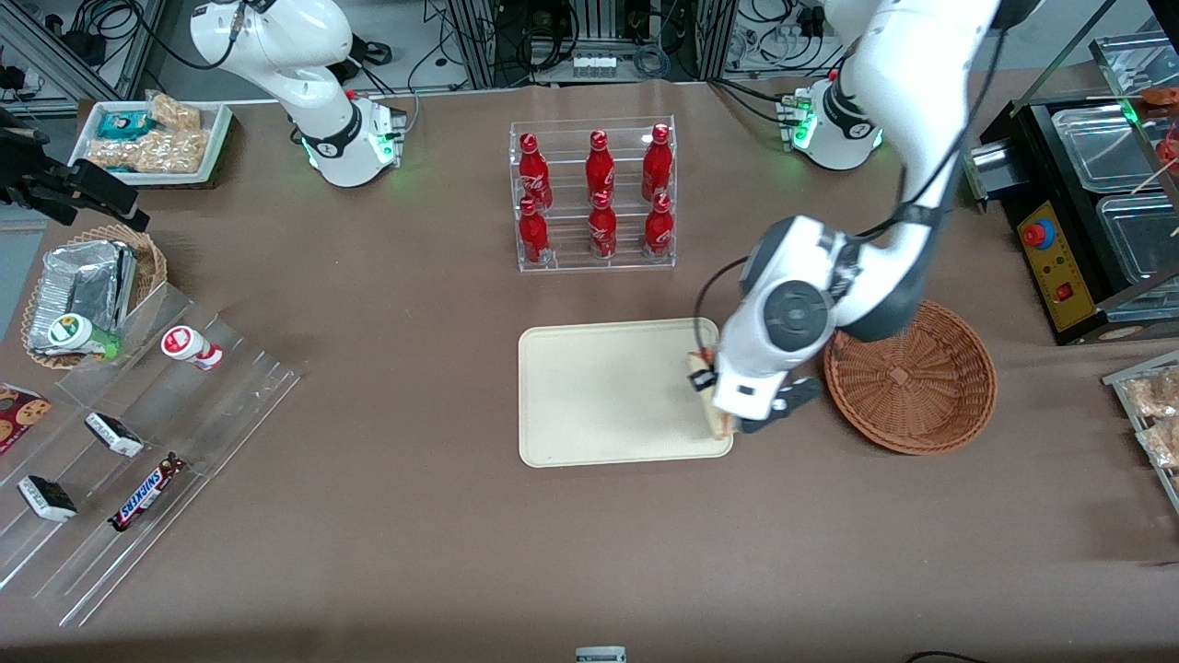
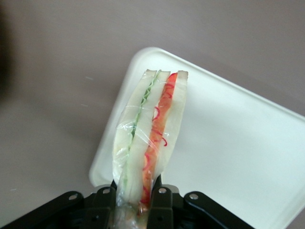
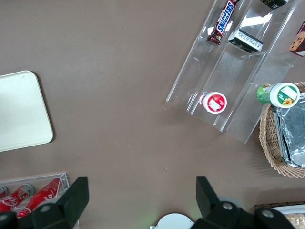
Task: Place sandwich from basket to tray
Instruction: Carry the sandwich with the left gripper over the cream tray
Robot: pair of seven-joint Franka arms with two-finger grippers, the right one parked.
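One small triangular sandwich wedge of pale cream bread (image 2: 150,129) is what you have in the grasp right now. It is wrapped in clear film that wrinkles and shines along its length. On its cut side you see three pale bread slices with two filling seams between them: a thin green line on one side, and a band of orange with curly red strands on the other. The wedge stands out straight from the black two-finger gripper (image 2: 138,202), whose fingers (image 2: 159,200) are closed against the sandwich's two flat faces at its wide end.

In the front view the sandwich (image 1: 711,398) shows only as a thin tan and orange strip under the white wrist of your working arm. It sits over the edge of the flat cream-beige rectangular plastic tray with rounded corners (image 1: 608,391), at the edge nearest the large round reddish-brown woven wicker basket (image 1: 912,378). The sandwich does not touch the tray but hangs above it. The wrist view shows the tray's (image 2: 238,143) rounded corner and low rim beneath the wedge.

The basket lies just beside the tray, toward the working arm's end of the brown table (image 1: 387,516). Farther from the front camera than the tray stands a clear acrylic rack holding six red bottles (image 1: 594,193).
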